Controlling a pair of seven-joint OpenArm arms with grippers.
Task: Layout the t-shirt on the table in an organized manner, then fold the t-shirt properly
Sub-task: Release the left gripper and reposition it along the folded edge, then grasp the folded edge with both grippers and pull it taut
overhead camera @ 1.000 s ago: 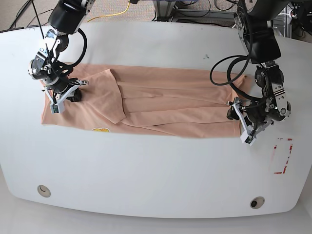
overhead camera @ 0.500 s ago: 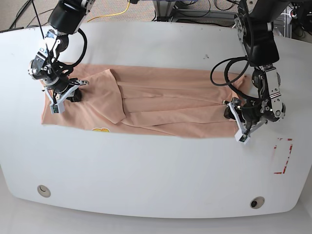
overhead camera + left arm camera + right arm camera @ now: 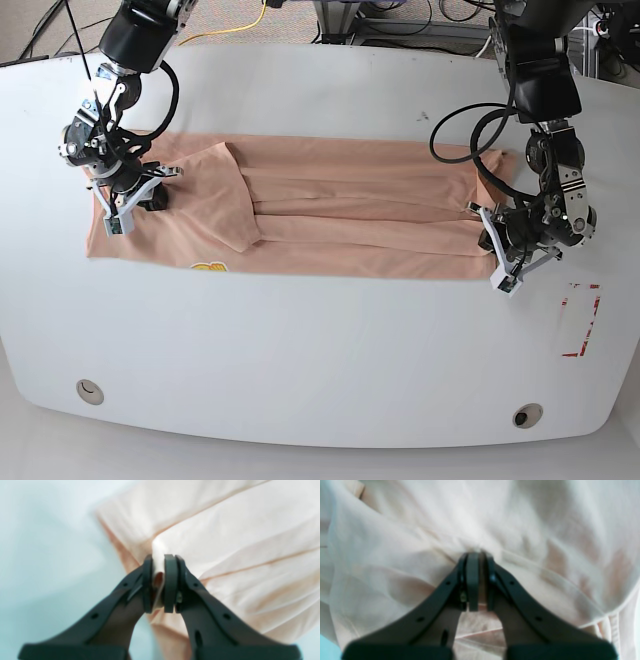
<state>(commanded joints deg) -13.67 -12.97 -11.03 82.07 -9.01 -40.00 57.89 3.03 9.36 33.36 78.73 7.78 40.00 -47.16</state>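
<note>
T-shirt (image 3: 320, 215) lies stretched in a long peach band across the white surface (image 3: 320, 350), well away from the red-outlined mark (image 3: 582, 320) near one end. The left hand (image 3: 160, 585) is pressed together on a fold of cloth at the shirt's edge nearest that mark. The right hand (image 3: 477, 580) pinches fabric at the opposite end, farthest from the mark.

Both arms are black with looping black cables; the left gripper (image 3: 503, 262) and right gripper (image 3: 128, 205) carry matte black jaws with small holes.
</note>
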